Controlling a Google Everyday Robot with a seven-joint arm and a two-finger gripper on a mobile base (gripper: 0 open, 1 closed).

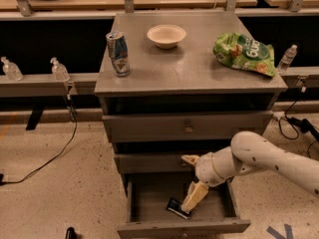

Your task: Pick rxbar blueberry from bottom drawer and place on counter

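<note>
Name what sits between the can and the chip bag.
A bowl, slightly farther back, in the camera view. The claw hangs in the open drawer by the bar.

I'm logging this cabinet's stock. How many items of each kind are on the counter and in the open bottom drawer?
Drink can: 1, on the counter
Bowl: 1
Green chip bag: 1
Rxbar blueberry: 1, in the bottom drawer, gripper down by it
Total: 4

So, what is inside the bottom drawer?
The bottom drawer holds the rxbar blueberry, flat on its floor. The gripper reaches in and covers one end of the bar. The floor behind the drawer front is mostly visible.
</note>
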